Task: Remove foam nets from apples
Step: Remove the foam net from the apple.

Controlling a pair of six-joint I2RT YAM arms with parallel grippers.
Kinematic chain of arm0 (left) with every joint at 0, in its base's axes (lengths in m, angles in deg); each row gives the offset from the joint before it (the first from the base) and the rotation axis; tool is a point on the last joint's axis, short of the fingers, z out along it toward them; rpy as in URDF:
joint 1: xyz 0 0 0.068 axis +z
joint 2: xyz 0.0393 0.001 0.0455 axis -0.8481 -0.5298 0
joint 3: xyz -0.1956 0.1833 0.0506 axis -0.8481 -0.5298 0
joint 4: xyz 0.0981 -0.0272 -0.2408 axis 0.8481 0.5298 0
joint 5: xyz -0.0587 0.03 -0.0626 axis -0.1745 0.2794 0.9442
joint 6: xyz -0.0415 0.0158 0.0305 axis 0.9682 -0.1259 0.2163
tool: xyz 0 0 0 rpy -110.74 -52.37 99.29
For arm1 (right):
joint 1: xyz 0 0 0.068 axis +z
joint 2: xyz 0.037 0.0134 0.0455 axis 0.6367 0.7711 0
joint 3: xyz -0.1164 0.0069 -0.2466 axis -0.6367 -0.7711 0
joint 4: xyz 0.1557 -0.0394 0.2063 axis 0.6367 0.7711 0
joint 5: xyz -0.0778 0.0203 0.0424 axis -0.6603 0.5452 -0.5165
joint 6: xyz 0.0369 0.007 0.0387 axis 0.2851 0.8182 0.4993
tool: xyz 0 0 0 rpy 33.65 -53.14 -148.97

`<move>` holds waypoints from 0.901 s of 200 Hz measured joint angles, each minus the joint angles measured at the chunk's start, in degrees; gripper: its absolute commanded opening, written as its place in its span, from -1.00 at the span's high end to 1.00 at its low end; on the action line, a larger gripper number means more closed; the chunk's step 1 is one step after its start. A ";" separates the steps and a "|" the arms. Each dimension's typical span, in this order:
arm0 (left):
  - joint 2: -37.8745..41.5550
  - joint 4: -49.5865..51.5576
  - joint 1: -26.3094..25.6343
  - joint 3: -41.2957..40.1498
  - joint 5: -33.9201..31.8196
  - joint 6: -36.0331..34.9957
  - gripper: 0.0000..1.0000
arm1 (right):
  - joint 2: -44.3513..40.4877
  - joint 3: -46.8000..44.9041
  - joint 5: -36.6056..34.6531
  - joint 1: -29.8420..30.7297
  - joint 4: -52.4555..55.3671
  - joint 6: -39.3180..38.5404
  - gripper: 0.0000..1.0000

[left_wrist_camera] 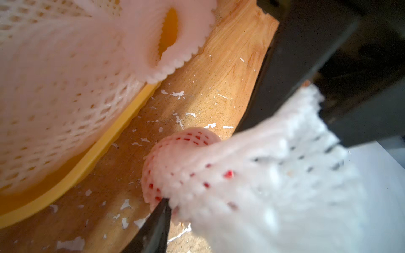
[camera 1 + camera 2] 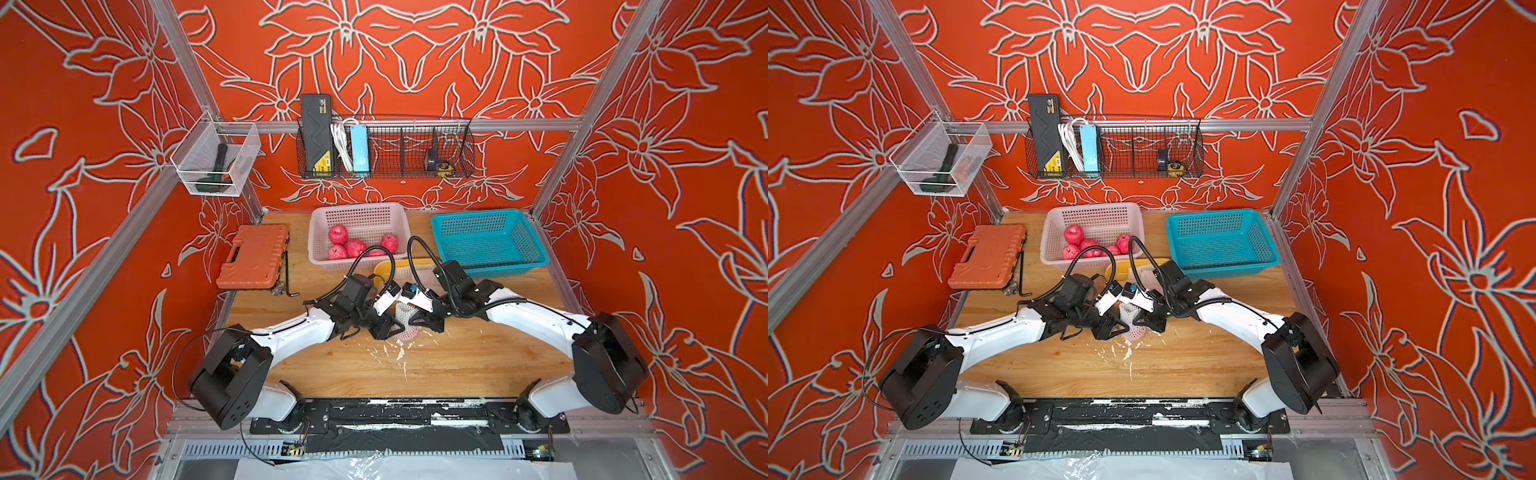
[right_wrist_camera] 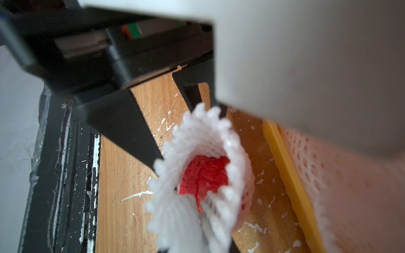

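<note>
Foam net (image 2: 405,318) stands mid-table on the flake-strewn wooden tabletop (image 2: 478,365), inside orange floral walls (image 2: 415,62). We see white diamond mesh sleeving a red apple (image 3: 203,175). Only the right wrist view shows the left gripper (image 3: 178,134) with jaws apart at the open mouth. The right gripper (image 2: 417,321) pinches the rim.

One apple, sleeved in foam
Centre of a top view: the white foam net (image 2: 402,313) I am working stands mouth-up around one red apple (image 3: 205,175), seen down its opening; five more apples (image 2: 356,248) cluster above, loose nets (image 2: 424,274) between.
</note>
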 measured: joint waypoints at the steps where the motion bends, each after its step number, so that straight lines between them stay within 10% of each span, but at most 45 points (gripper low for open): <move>1: 0.04 0.04 0.00 0.00 0.00 -0.02 -0.17 | 0.00 0.00 0.00 0.00 -0.02 0.00 0.67; 180: 4.09 1.27 0.15 -0.02 -2.38 1.53 -0.41 | -1.20 0.66 0.42 -0.02 1.73 1.16 0.70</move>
